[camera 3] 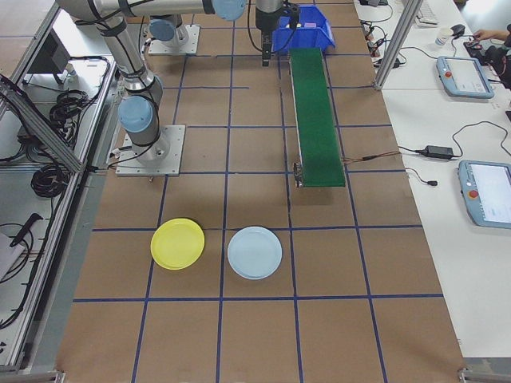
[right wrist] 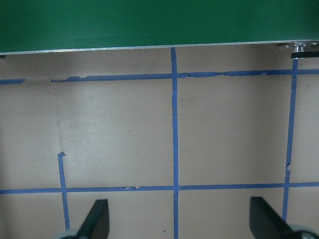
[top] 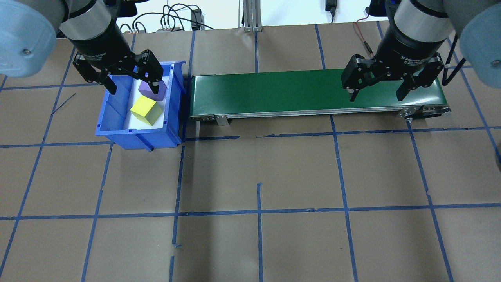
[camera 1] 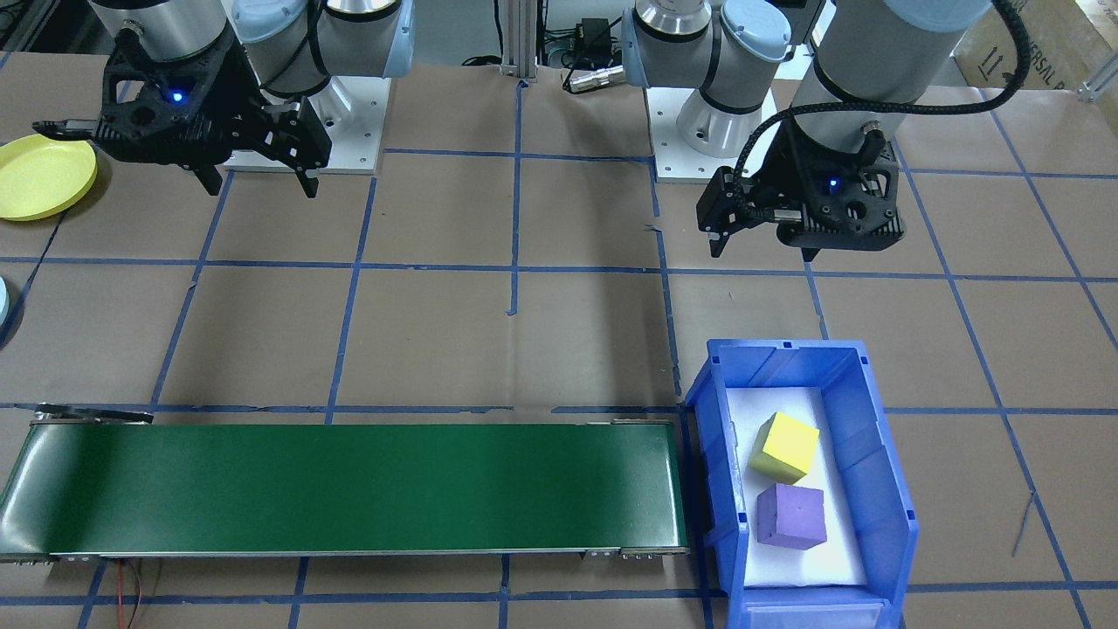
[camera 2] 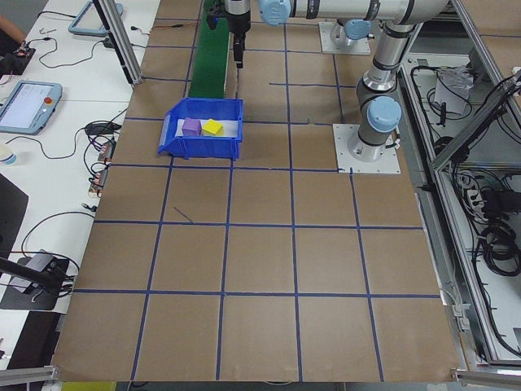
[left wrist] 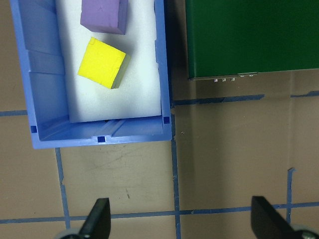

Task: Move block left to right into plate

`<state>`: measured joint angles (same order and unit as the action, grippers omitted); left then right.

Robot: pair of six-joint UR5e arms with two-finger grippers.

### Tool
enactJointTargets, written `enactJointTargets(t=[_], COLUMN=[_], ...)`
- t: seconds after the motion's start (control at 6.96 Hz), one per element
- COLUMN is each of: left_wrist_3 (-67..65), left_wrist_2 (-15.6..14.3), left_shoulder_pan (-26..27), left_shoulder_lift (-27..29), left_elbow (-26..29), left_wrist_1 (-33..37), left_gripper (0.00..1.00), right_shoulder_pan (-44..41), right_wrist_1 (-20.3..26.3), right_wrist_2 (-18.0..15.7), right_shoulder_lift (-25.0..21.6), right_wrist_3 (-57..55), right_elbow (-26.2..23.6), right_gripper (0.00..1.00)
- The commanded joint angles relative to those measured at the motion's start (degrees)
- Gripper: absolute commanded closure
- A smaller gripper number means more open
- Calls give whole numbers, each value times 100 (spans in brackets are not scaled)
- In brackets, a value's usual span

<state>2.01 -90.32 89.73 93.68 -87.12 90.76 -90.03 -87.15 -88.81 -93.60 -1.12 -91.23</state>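
**Technician A:** Where do the blocks sit?

**Technician B:** Both lie inside the blue bin at the lower right of the front-facing view, on its white liner. The yellow block is tilted; the purple block lies just below it in the frame, very near or touching it. The bin's raised walls enclose both on all sides.

**Technician A:** State of the left gripper?

**Technician B:** The left gripper has its jaws spread wide and holds nothing. In the overhead view it hangs over the bin's far end, and one finger overlaps the purple block in that frame. The left wrist view shows the bin in the upper left of the frame, with both fingertips apart over bare table paper.

**Technician A:** And the right gripper?

**Technician B:** The right gripper is likewise spread and empty, above the right end of the green conveyor belt in the overhead frame.

**Technician A:** Location of the plate?

**Technician B:** The yellow plate lies flat in the lower left of the right-side view, well apart from the bin. A light blue plate lies just beside it, not touching. The belt spans the table between the bin and the plates; its near end stops just short of the bin wall.
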Motion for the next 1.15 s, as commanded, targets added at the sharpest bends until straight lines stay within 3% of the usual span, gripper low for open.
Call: enactJointTargets(t=[0.0, 0.43, 0.57, 1.01], left_wrist_3=[-60, 394, 441, 835], left_wrist_2=[5, -3, 40, 93], left_shoulder_pan=[1, -244, -620, -773], left_shoulder_lift=[1, 97, 193, 1114], left_elbow=[-60, 46, 11, -77], left_wrist_1=[-58, -287, -479, -1857], left_gripper=[0, 0, 0, 0], right_shoulder_pan=[-6, -15, -6, -6], right_wrist_1=[-4, 5, -4, -4], right_wrist_2=[4, 13, 13, 22], right_shoulder_lift=[0, -9, 0, -9], right_wrist_3=[-3, -11, -3, -3], right_elbow=[0, 0, 0, 9], right_gripper=[0, 0, 0, 0])
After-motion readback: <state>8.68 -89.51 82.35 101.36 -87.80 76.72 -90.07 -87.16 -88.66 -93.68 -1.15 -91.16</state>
